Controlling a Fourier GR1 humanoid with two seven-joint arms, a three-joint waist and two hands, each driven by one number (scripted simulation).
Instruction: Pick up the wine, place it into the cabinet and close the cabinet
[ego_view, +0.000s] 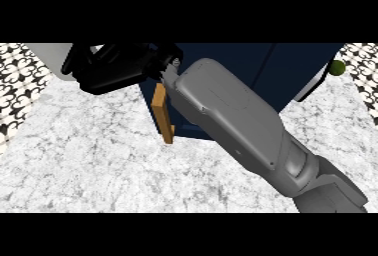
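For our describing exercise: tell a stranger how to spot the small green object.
Find the big dark blue cabinet at the back of the marble counter. Look past its right edge: the green object shows there, the only round, green thing in view.

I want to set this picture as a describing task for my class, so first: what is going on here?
The robot's right forearm stretches from the lower right across the marble counter to a dark blue cabinet. Its black right hand is at the cabinet's upper left, just above a wooden bar, probably the handle of the cabinet's door. No wine bottle shows; the hand may hide it. A small green thing sits right of the cabinet. The left hand is out of view.
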